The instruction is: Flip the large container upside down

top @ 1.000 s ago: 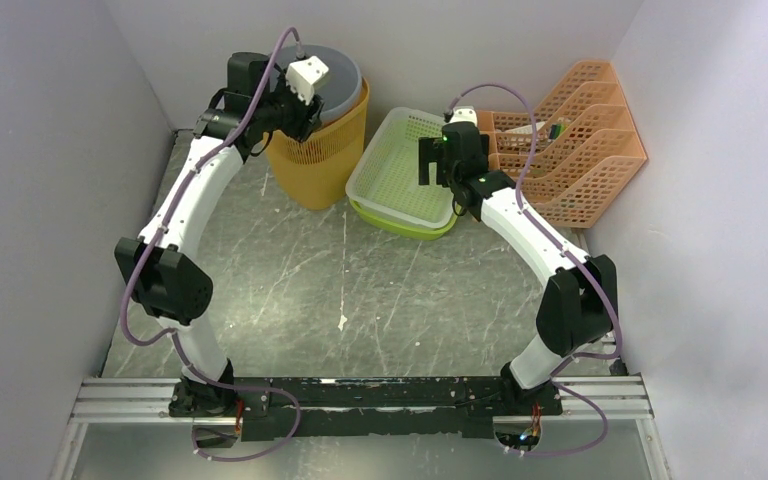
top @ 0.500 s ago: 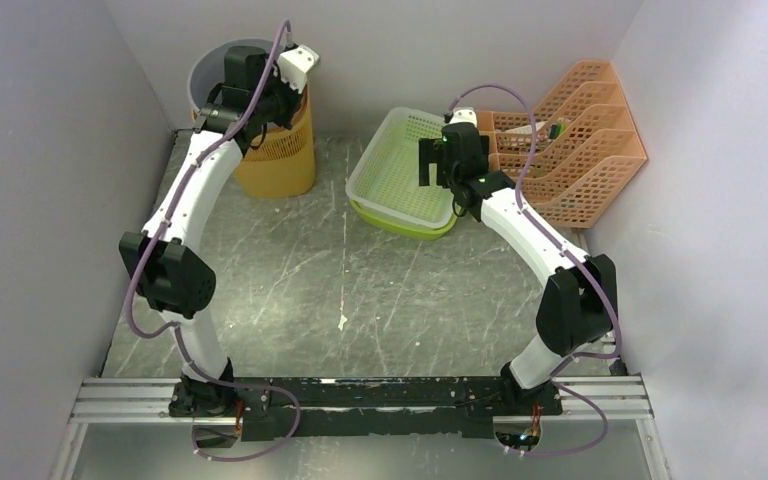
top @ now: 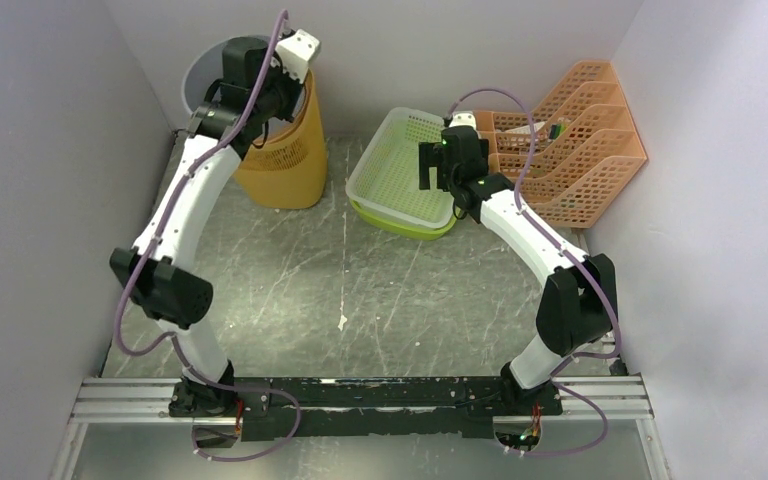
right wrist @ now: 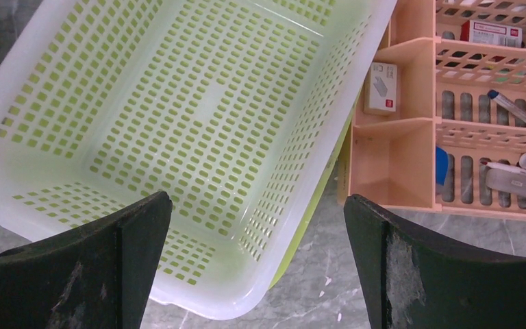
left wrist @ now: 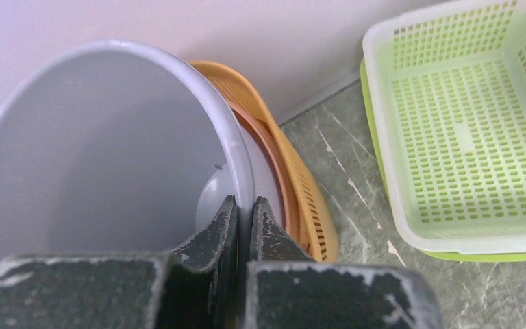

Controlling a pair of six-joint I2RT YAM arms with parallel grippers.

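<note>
The large container is a grey bin (top: 200,78) nested in an orange perforated basket (top: 282,160) at the back left, against the wall. It is tipped, with the grey rim leaning towards the back left corner. My left gripper (top: 263,92) is shut on the grey bin's rim (left wrist: 236,157); its fingers (left wrist: 214,236) pinch the rim from both sides. The orange basket (left wrist: 294,181) shows just right of the rim. My right gripper (right wrist: 257,200) is open and empty, hovering over the green tray (right wrist: 198,116).
Two stacked trays, white on green (top: 400,170), sit at the back centre, also in the left wrist view (left wrist: 462,123). An orange file rack (top: 570,140) with pens and small boxes stands at the back right. Walls close in on three sides.
My left gripper has swung left and up with the rim in its hold. The container has shifted left and its mouth has tipped from facing right to facing the back left corner. The right arm is still.
</note>
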